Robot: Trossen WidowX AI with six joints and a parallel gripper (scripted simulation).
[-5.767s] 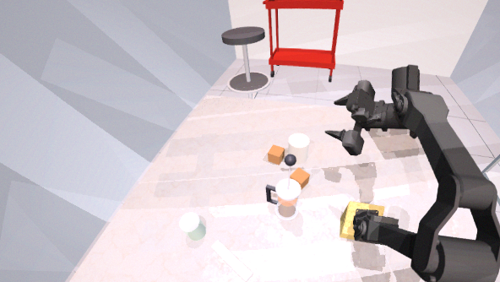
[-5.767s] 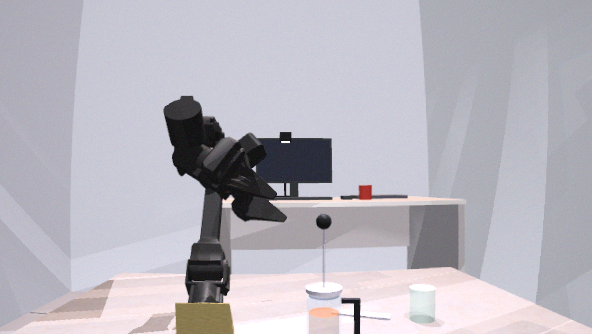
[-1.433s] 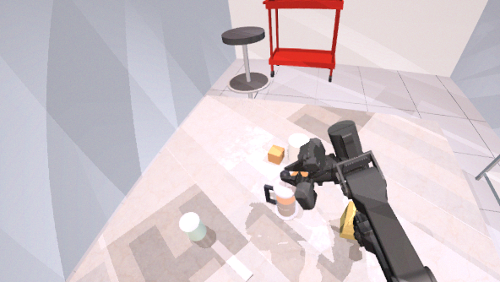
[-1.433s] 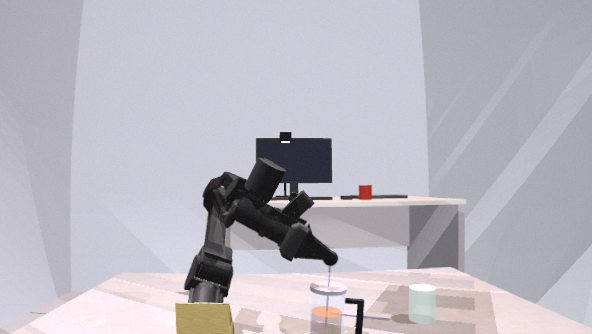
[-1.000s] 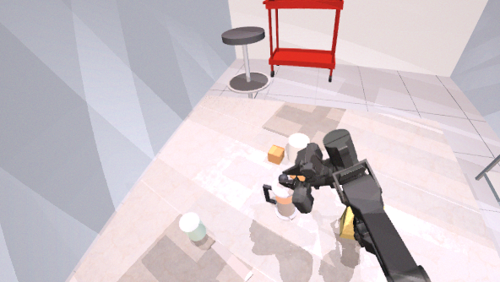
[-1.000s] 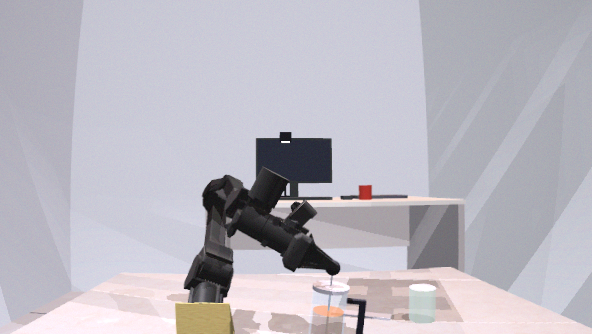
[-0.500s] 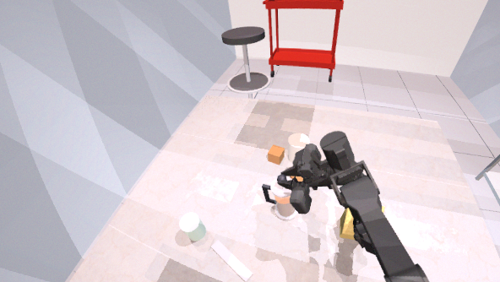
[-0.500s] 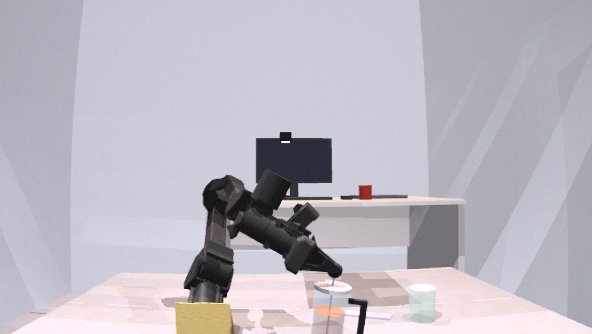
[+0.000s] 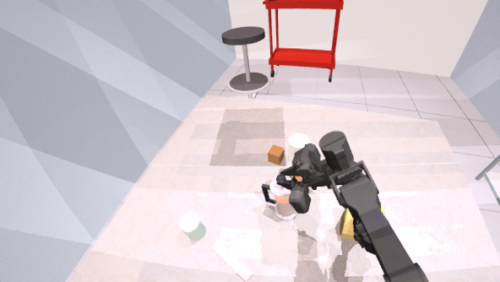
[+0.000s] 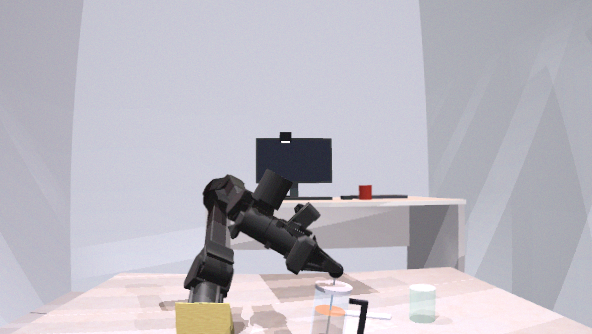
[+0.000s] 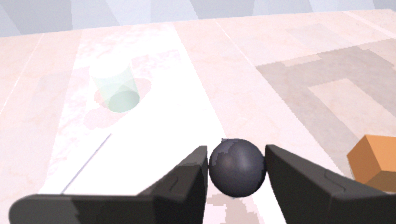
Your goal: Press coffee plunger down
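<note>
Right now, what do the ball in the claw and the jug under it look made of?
The knob looks like dark matte plastic or rubber, with only a dull sheen. The press body looks like clear glass or plastic: the orange disc shows through its wall.

Clear, slightly tipped coffee press (image 10: 330, 312) with black handle; dark round plunger knob (image 11: 236, 167) just above its lid

From where I'm standing, the tool (image 11: 236, 167) is crowding the press (image 9: 284, 206); an orange block (image 9: 275, 154) and white cylinder (image 9: 298, 141) are blocking the far side, a green cup (image 9: 192, 226) is sitting well left, leaving open table (image 9: 169, 169) between.
</note>
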